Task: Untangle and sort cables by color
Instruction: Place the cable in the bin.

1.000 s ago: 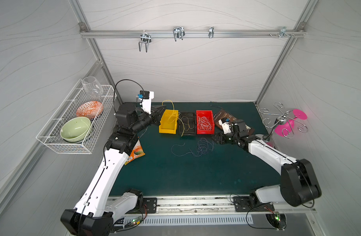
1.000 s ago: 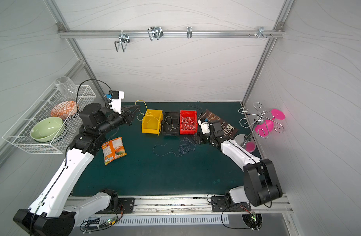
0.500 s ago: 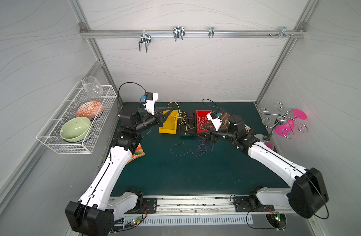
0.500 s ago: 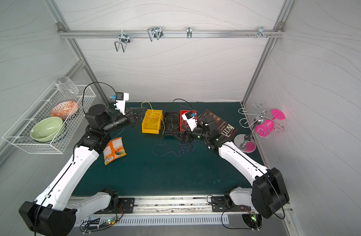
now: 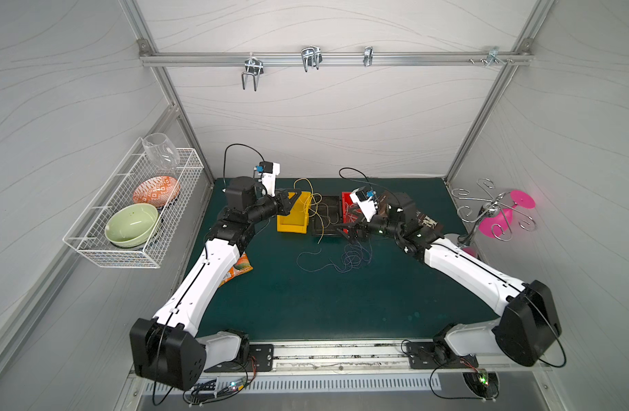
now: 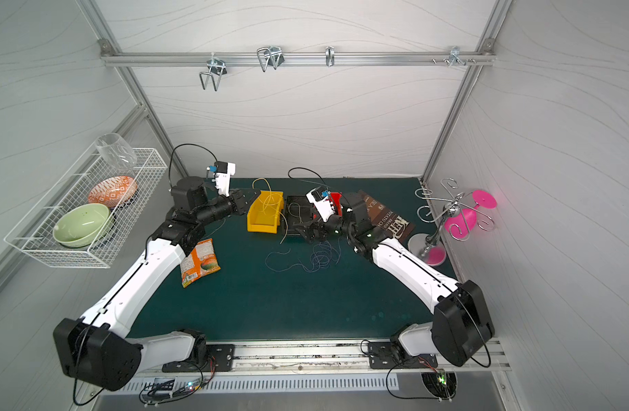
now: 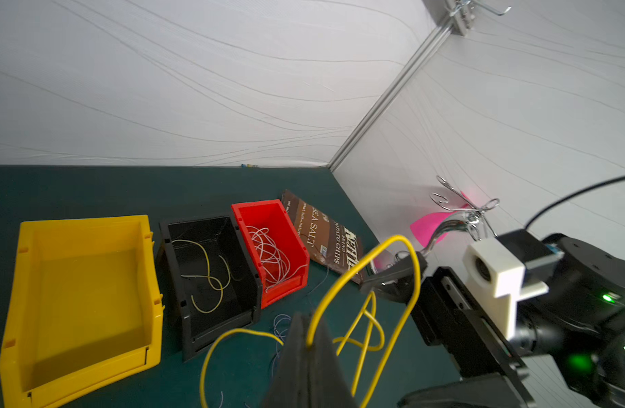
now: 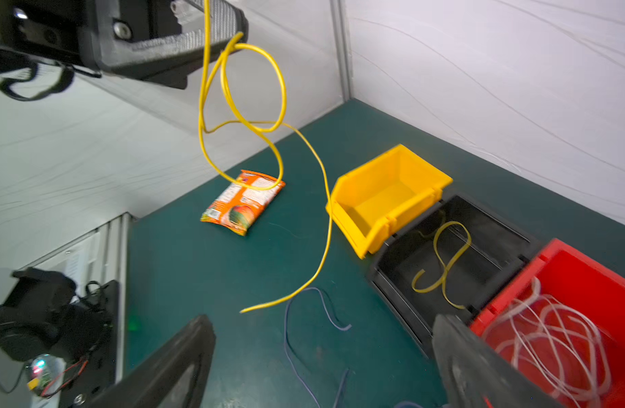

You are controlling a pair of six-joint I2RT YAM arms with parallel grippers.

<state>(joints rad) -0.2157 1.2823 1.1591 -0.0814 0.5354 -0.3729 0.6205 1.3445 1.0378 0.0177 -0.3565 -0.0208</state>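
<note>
Pinching a yellow cable [image 7: 397, 237] between fully closed jaws, left gripper [image 5: 293, 200] holds it dangling by the yellow bin [image 5: 291, 226]. Right gripper [image 8: 323, 320] gapes wide, empty, above blue cables [image 5: 352, 255] loose on the mat [image 5: 305, 302]. White cables [image 7: 268, 252] lie in the red bin [image 7: 294, 226].

Three bins stand in a row at the back of the table [image 6: 305, 306]: left bin [image 7: 81, 222], middle bin [image 7: 197, 223], right bin [image 7: 258, 206]. A chips bag [image 7: 325, 236] lies just right of them. Loose cables [image 6: 318, 258] lie before the bins, and a snack pouch [image 6: 199, 261] lies further left. One cable [image 7: 395, 238] hangs above the table.
</note>
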